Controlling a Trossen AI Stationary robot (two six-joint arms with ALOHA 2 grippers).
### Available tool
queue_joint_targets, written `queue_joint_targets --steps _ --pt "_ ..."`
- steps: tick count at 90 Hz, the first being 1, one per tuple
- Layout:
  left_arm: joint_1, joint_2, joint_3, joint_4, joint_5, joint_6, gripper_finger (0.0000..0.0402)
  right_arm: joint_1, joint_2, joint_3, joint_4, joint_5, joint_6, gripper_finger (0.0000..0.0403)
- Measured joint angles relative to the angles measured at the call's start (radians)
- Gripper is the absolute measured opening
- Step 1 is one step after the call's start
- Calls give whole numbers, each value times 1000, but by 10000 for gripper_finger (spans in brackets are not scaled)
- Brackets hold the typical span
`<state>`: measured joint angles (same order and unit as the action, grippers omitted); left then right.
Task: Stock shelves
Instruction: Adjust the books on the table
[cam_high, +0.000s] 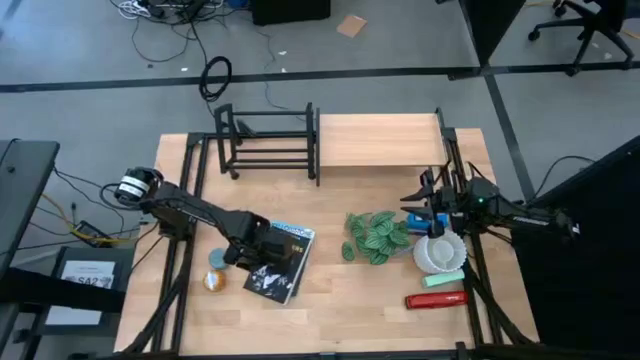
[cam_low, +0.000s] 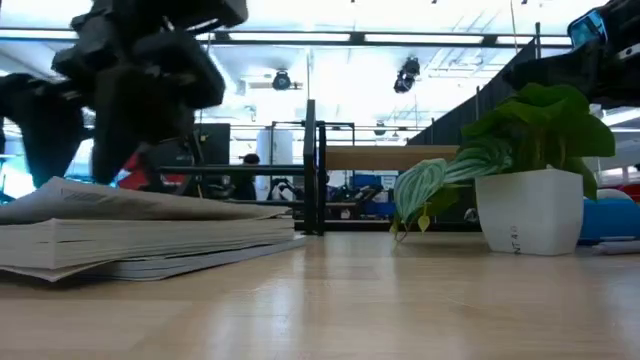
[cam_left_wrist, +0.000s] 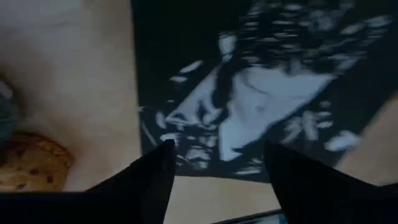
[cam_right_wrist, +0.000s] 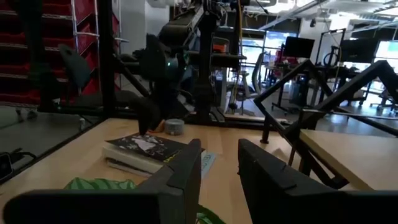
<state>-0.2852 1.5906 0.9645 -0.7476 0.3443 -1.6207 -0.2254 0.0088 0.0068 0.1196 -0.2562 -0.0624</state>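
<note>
Shelves (cam_high: 340, 145), black rack beside wooden board; left tool (cam_high: 252, 262) spread wide over books (cam_high: 280, 260).

A dark-covered book (cam_high: 272, 262) lies flat on the wooden bench (cam_high: 340, 310), resting on a blue-edged magazine (cam_high: 300, 236) that shows beyond its far edge. Just beside its near left corner sit a small grey tin (cam_high: 217, 259) and a round cookie-like item (cam_high: 214, 281). Right of centre stands a leafy plant (cam_high: 376, 236) in a white pot (cam_low: 530, 210). Near the right edge are white plates (cam_high: 440, 252), a pale green bar (cam_high: 443, 278) and a red package (cam_high: 435, 299). Cables (cam_high: 170, 12) trail over the grey floor beyond.
</note>
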Motion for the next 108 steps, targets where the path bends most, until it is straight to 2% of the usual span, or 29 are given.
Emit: queue_joint_targets --steps 22,42,58,74,108 --pt "-12 -2 -82 122 31 -32 214 0 0 0 0 0 0 77" --pt "-23 -55 -22 126 42 -32 214 0 0 0 0 0 0 77" --pt "-103 -75 -23 97 71 -83 214 0 0 0 0 0 0 77" --pt "-165 -74 -93 152 94 -139 214 0 0 0 0 0 0 77" --pt "-153 -74 -288 438 95 -172 214 0 0 0 0 0 0 77"
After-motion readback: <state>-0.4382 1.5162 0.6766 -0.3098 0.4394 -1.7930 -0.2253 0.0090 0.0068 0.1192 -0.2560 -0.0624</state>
